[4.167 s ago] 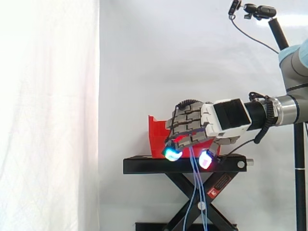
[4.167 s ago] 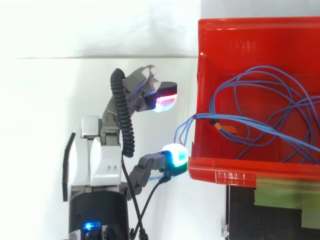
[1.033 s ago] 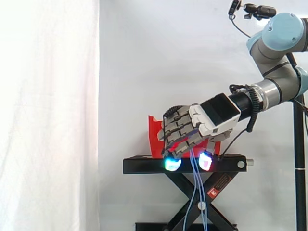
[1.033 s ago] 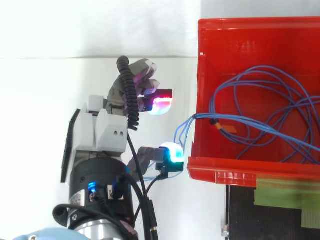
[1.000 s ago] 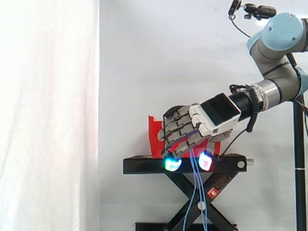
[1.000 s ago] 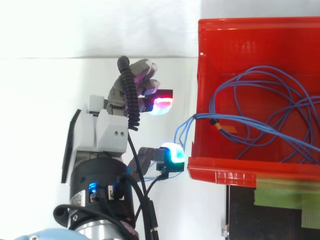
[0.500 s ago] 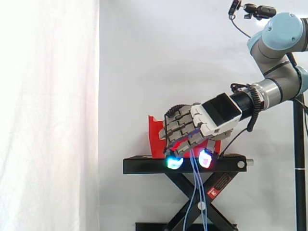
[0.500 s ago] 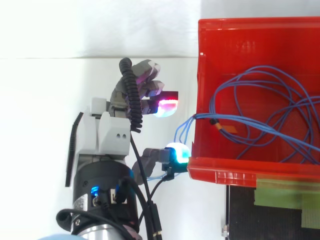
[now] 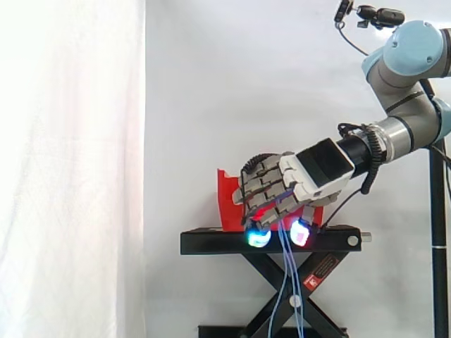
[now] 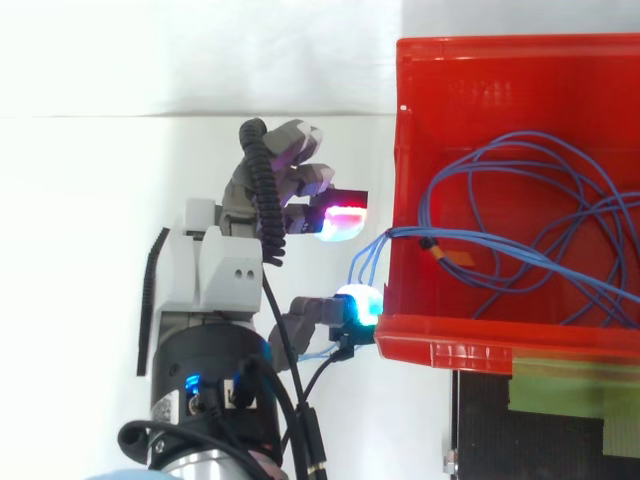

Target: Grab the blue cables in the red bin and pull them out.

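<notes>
Grey and white, my hand [image 10: 225,270] hangs just outside the near wall of the red bin [image 10: 480,70], wrist angled down towards it in the side view [image 9: 296,179]. Whether I have anything clamped I cannot tell: the blue cables [image 10: 500,256] pass right beside my hand, but the contact itself is not clear to me from either camera.

Those cables come over the bin's near wall as a tight bunch. On my side of the wall they drop past my hand and hang in front of the black stand [image 9: 211,243], trailing down between its crossed legs [image 9: 285,282].

Beyond the wall, most of the cable lies inside the bin in loose, overlapping loops spread across the floor, with a small orange tag [image 10: 455,258] near the point where the bunch crosses the rim. The bin sits on top of the stand, and a strip of olive tape [image 10: 560,395] shows on the stand's surface beside it.

Farthest off, a pale grey wall stands behind everything.
</notes>
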Robot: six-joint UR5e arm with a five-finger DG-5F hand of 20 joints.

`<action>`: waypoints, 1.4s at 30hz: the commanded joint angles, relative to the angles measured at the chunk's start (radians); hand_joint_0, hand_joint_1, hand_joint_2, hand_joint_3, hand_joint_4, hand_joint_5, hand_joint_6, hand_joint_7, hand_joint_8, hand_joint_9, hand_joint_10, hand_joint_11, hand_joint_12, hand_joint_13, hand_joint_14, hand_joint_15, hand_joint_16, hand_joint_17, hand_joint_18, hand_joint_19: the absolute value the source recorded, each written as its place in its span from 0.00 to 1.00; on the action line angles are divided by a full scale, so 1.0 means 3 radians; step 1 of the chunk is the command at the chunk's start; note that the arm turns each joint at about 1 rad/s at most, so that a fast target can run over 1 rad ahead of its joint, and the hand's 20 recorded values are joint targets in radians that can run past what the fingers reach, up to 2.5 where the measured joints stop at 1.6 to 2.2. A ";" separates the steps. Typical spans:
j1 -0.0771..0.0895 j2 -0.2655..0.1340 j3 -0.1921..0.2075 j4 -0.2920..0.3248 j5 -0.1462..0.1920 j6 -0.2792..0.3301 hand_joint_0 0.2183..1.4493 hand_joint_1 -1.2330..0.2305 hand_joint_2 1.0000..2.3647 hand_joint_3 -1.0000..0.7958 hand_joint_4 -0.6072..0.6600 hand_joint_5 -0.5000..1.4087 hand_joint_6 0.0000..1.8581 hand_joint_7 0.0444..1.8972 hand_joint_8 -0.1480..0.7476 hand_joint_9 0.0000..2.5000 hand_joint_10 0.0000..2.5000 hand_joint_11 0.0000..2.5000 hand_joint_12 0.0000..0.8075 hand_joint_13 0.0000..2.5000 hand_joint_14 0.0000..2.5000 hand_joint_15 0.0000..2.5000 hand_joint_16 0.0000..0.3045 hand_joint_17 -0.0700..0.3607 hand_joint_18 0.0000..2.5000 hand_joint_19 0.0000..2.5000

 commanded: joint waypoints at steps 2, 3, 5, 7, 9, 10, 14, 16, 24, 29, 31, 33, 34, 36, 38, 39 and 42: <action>0.0005 0.0004 -0.0096 0.0078 0.0000 -0.0021 0.49 0.16 0.00 0.00 0.57 0.63 0.00 0.40 0.44 0.28 0.01 0.25 0.44 0.20 0.01 0.13 0.16 0.41 0.17 0.17; 0.0010 0.0004 -0.0137 0.0175 0.0000 -0.0021 0.49 0.16 0.00 0.00 0.56 0.63 0.00 0.40 0.44 0.28 0.01 0.25 0.43 0.20 0.00 0.13 0.16 0.41 0.17 0.17; 0.0010 -0.0001 -0.0183 0.0318 0.0000 -0.0016 0.49 0.16 0.00 0.00 0.57 0.64 0.00 0.40 0.44 0.28 0.01 0.25 0.43 0.20 0.01 0.13 0.16 0.41 0.17 0.17; 0.0010 0.0004 -0.0219 0.0431 0.0000 -0.0011 0.49 0.16 0.00 0.00 0.56 0.64 0.00 0.40 0.44 0.28 0.01 0.25 0.43 0.20 0.00 0.13 0.16 0.41 0.17 0.17; 0.0010 0.0004 -0.0219 0.0482 0.0000 -0.0006 0.49 0.16 0.00 0.00 0.56 0.65 0.00 0.41 0.44 0.28 0.01 0.25 0.43 0.20 0.00 0.13 0.16 0.41 0.17 0.17; 0.0010 0.0004 -0.0219 0.0508 0.0005 -0.0006 0.49 0.16 0.00 0.00 0.57 0.65 0.00 0.41 0.44 0.28 0.01 0.25 0.43 0.20 0.00 0.13 0.16 0.41 0.18 0.17; 0.0010 0.0004 -0.0168 0.0456 0.0000 -0.0006 0.49 0.16 0.00 0.00 0.57 0.65 0.00 0.41 0.44 0.28 0.01 0.25 0.43 0.20 0.01 0.13 0.16 0.41 0.18 0.17; 0.0000 0.0004 -0.0147 0.0415 0.0000 -0.0001 0.49 0.16 0.00 0.00 0.56 0.65 0.00 0.41 0.44 0.28 0.01 0.25 0.43 0.20 0.01 0.13 0.16 0.41 0.18 0.17; -0.0005 0.0050 -0.0137 0.0093 0.0020 -0.0001 0.49 0.17 0.00 0.00 0.57 0.65 0.00 0.40 0.44 0.29 0.01 0.25 0.43 0.20 0.01 0.13 0.16 0.41 0.18 0.17; -0.0010 0.0086 -0.0132 0.0052 0.0020 -0.0001 0.49 0.17 0.00 0.00 0.57 0.65 0.00 0.40 0.44 0.29 0.01 0.25 0.43 0.20 0.01 0.13 0.16 0.41 0.18 0.17; -0.0005 0.0086 -0.0132 0.0052 0.0020 -0.0001 0.49 0.17 0.00 0.00 0.57 0.66 0.00 0.41 0.45 0.29 0.01 0.25 0.44 0.20 0.01 0.13 0.16 0.41 0.18 0.17; -0.0005 0.0086 -0.0132 0.0052 0.0020 -0.0001 0.49 0.17 0.00 0.00 0.57 0.66 0.01 0.41 0.44 0.29 0.01 0.25 0.44 0.21 0.01 0.13 0.16 0.41 0.18 0.17; -0.0005 0.0086 -0.0132 0.0052 0.0020 -0.0001 0.49 0.17 0.00 0.00 0.56 0.66 0.02 0.41 0.45 0.29 0.01 0.25 0.44 0.21 0.01 0.13 0.16 0.41 0.18 0.17; -0.0010 0.0086 -0.0132 0.0052 0.0020 -0.0001 0.49 0.17 0.00 0.00 0.56 0.66 0.02 0.41 0.44 0.29 0.01 0.25 0.44 0.21 0.01 0.13 0.16 0.41 0.18 0.17; -0.0005 0.0086 -0.0132 0.0058 0.0020 -0.0001 0.49 0.16 0.00 0.00 0.56 0.66 0.02 0.41 0.45 0.29 0.01 0.25 0.44 0.21 0.01 0.13 0.16 0.41 0.18 0.17; -0.0005 0.0086 -0.0132 0.0058 0.0020 -0.0001 0.49 0.16 0.00 0.00 0.56 0.66 0.03 0.41 0.45 0.29 0.01 0.25 0.44 0.21 0.01 0.13 0.16 0.41 0.18 0.17; -0.0010 0.0086 -0.0132 0.0058 0.0015 -0.0001 0.49 0.16 0.00 0.00 0.56 0.66 0.03 0.40 0.45 0.29 0.01 0.25 0.44 0.21 0.01 0.13 0.16 0.41 0.18 0.17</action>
